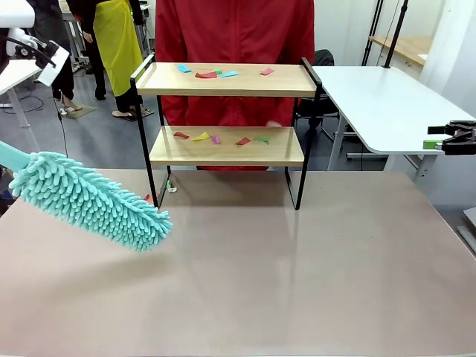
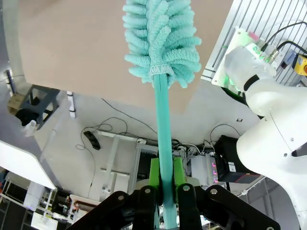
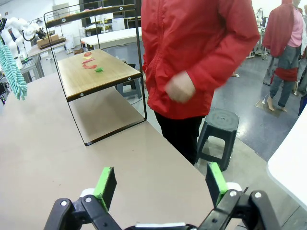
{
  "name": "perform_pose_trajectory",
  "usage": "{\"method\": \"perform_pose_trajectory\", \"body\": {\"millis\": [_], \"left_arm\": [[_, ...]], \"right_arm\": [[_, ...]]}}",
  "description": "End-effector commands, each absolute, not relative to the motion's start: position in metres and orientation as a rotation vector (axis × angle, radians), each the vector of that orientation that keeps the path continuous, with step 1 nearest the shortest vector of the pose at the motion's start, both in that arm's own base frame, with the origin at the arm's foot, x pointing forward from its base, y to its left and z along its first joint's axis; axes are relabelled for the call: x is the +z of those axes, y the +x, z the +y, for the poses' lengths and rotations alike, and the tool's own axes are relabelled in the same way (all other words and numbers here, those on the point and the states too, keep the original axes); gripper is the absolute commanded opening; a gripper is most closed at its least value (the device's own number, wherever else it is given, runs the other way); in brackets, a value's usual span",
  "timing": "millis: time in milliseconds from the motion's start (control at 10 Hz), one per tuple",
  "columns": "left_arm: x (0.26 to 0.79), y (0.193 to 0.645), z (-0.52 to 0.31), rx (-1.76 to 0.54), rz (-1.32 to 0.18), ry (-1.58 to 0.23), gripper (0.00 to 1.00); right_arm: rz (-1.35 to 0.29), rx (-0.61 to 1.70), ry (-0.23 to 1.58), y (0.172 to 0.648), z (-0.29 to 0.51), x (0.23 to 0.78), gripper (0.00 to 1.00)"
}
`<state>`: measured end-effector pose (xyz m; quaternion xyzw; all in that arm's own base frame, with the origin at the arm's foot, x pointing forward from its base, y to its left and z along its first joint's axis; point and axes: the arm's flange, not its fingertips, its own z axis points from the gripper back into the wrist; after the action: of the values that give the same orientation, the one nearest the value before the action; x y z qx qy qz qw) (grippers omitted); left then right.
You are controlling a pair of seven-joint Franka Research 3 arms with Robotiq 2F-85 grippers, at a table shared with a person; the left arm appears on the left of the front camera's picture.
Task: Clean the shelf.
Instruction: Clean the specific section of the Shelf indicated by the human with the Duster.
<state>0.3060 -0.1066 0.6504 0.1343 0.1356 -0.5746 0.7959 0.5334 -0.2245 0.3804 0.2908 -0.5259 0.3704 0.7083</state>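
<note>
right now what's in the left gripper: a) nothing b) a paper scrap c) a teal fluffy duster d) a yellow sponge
c, the left gripper is shut on the handle of the teal duster, whose fluffy head hangs over the table.

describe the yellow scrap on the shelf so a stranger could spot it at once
Start at the shelf at the far side of the table. On its lower board, second from the left, lies the yellow scrap, the only yellow one among the scraps there.

Scraps [image 1: 207, 74] lie on the shelf [image 1: 223, 88], duster [image 1: 89, 199] to its front-left.
</note>
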Motion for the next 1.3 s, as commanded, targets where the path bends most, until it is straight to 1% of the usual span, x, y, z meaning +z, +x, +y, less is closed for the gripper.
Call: {"method": "perform_pose_trajectory", "body": {"millis": [0, 1200], "left_arm": [[0.6522, 0.3048, -0.1047, -1.226, 0.286, 0.289, 0.13], [0.6522, 0.3048, -0.1047, -1.226, 0.286, 0.289, 0.13]], "right_arm": [[-1.172, 0.824, 0.647, 0.5324, -0.2225, 0.3826, 1.0], [-1.172, 0.824, 0.647, 0.5324, -0.2225, 0.3826, 1.0]]}}
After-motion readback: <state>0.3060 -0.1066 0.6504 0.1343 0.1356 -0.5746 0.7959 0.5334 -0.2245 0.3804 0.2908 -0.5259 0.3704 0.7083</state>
